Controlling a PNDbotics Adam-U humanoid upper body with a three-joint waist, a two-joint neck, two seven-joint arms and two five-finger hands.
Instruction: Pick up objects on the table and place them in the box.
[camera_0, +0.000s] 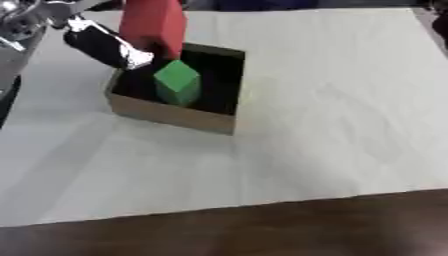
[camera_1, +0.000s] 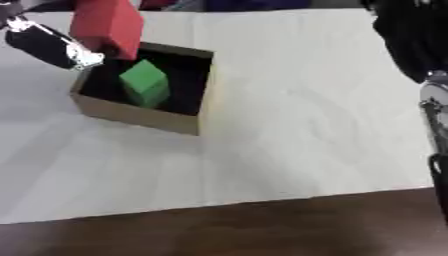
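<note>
Dark bench edge (camera_0: 262, 230) fronts the white cloth (camera_0: 332, 100), where the cardboard box (camera_0: 171, 114) near the far left corner holds a green block (camera_0: 178, 80), while the left hand (camera_0: 105, 45), fingers curled round it, carries a red block (camera_0: 153, 22), seemingly stiff, light and best gripped across flat faces, above the box's far rim.

Setting: robot test bench or lab. A white sheet (camera_0: 332, 100) is covering a dark wooden desk (camera_0: 262, 230); a cardboard box (camera_0: 175, 114) is sitting just below the left hand (camera_0: 103, 45), holding a plain green block.
</note>
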